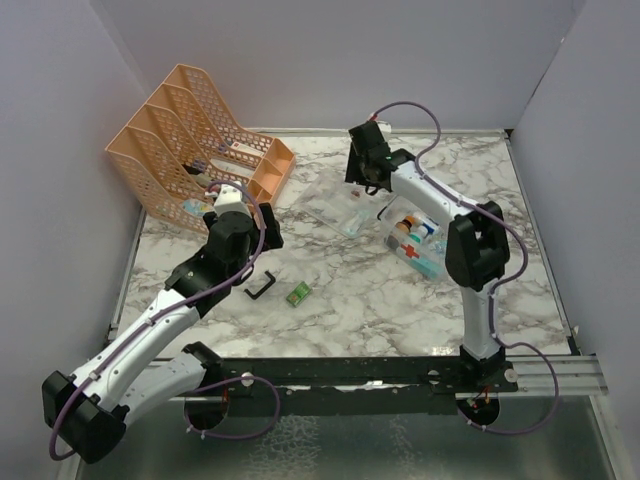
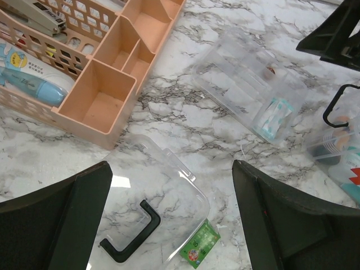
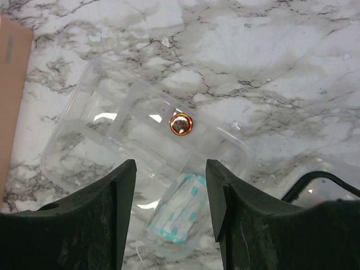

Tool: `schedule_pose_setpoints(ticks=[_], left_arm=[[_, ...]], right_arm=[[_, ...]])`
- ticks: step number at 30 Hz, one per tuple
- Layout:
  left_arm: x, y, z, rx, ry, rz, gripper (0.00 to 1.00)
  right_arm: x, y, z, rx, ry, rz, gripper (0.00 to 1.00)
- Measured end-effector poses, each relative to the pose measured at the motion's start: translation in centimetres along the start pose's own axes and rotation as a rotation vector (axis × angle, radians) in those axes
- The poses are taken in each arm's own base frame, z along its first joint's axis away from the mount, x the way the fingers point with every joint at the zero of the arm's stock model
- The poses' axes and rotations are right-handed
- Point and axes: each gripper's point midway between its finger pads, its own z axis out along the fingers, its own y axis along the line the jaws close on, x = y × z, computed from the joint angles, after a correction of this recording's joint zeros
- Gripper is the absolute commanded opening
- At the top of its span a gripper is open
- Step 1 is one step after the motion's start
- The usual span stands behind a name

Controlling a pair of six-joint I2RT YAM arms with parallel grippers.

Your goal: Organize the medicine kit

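Medicine kit (image 1: 418,240), just beside right claw (image 3: 170,174)

Kit (image 2: 337,143) is cut off by the left wrist view's right edge — contents blurred. Rack (image 2: 112,73) is cropped at top and left. Green packet (image 2: 199,243) print cannot be read. Tray (image 3: 112,129) far end is partly hidden by the right gripper (image 3: 170,169).
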Motion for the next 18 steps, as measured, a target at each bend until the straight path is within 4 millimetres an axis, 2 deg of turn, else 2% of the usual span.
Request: schedule_pose_setpoints(ticks=[3, 8, 12, 14, 18], left_arm=[[0.6, -0.3, 0.3, 0.014, 0.024, 0.011, 0.92], [1.5, -0.8, 0.6, 0.036, 0.062, 0.029, 0.92], [1.4, -0.7, 0.4, 0.037, 0.06, 0.032, 0.92], [1.0, -0.7, 0.2, 0.038, 0.047, 0.029, 0.92], [-0.4, -0.1, -0.6, 0.02, -0.007, 0.011, 0.92]], right_arm=[[-0.1, -0.2, -2.5, -0.038, -0.003, -0.011, 0.63], [3.1, 0.2, -6.8, -0.12, 0.043, -0.062, 0.65], [7.4, 2.7, -10.1, -0.224, 0.077, -0.163, 0.7], [9.9, 3.6, -11.5, -0.278, 0.103, -0.218, 0.77], [14.2, 4.6, -14.0, -0.387, 0.154, -0.29, 0.8]])
